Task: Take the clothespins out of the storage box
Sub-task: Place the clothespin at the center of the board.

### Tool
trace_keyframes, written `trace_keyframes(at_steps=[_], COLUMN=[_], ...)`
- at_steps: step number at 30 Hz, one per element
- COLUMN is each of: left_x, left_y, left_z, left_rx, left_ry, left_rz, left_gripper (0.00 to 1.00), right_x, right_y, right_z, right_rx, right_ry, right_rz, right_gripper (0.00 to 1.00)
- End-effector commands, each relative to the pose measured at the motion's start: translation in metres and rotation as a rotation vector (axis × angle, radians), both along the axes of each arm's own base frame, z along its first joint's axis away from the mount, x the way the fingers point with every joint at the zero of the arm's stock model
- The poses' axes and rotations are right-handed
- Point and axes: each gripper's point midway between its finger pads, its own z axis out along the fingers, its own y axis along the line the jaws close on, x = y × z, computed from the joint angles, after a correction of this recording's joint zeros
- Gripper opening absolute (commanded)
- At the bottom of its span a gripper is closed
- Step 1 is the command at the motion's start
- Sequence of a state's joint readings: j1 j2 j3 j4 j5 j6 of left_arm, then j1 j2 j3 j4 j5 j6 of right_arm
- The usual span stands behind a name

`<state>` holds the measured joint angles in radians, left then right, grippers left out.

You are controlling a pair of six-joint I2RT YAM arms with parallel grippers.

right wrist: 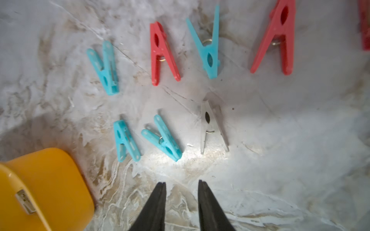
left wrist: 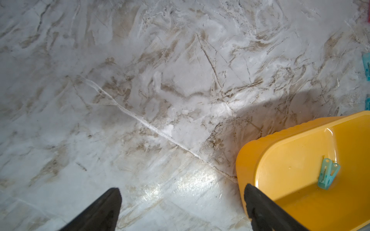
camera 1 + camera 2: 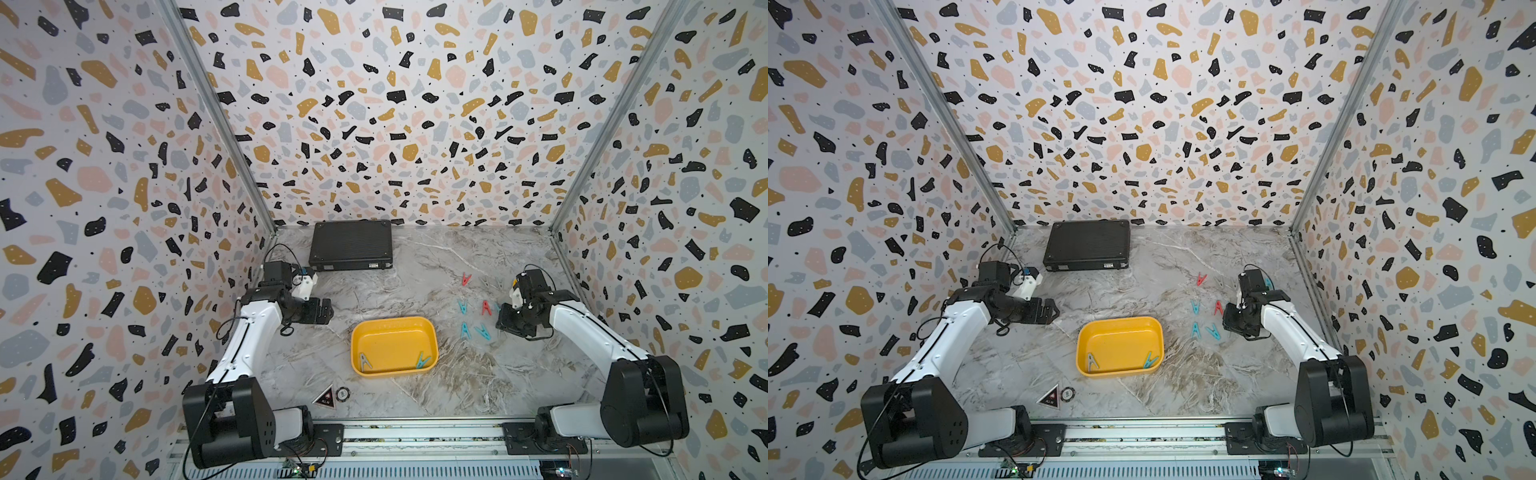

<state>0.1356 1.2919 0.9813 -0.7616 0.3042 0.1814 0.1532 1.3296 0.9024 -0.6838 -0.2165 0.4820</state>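
Observation:
The yellow storage box (image 3: 390, 338) (image 3: 1119, 338) sits at the table's middle front. Two clothespins lie in it, a grey one (image 3: 365, 361) (image 3: 1091, 360) and a teal one (image 3: 423, 360) (image 2: 328, 174). Several teal and red clothespins (image 3: 482, 331) (image 1: 162, 138) and a grey one (image 1: 212, 126) lie on the marble to the box's right. My right gripper (image 3: 500, 322) (image 1: 181, 182) hovers beside that group, jaws partly open with nothing between them. My left gripper (image 3: 326, 311) (image 2: 182, 189) stands wide open and empty, left of the box (image 2: 290, 180).
A black latched case (image 3: 351, 245) lies at the back left against the wall. A triangular sticker (image 3: 325, 398) and a round one (image 3: 342, 393) mark the front edge. Patterned walls close in three sides.

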Motion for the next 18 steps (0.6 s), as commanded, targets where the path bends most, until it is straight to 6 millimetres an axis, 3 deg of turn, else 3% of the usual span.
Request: trace_keyframes(at_steps=[1,5,11,18], left_x=[0.002,-0.009,-0.053,-0.033], left_y=[-0.006,-0.026,-0.076,-0.106], left_z=[0.016,0.028,0.037,0.011], left_rx=[0.007,-0.017,-0.084,0.174], left_ry=[-0.074,-0.077,0.045,-0.013], left_rz=[-0.080,-0.292,-0.663,-0.800], left_gripper=[1.00,1.00,1.00,0.99], right_x=[0.003,0.005,0.001,0.001], right_y=[0.012,0.034,0.067,0.087], right_z=[0.035,0.050,0.050,0.066], right_rx=[0.065,0.160,0.214,0.269], right_ry=[-0.082,-0.122,-0.134,-0.195], right_rz=[0.050,0.131,0.238,0.297], right_gripper=[0.33,0.33,0.32,0.32])
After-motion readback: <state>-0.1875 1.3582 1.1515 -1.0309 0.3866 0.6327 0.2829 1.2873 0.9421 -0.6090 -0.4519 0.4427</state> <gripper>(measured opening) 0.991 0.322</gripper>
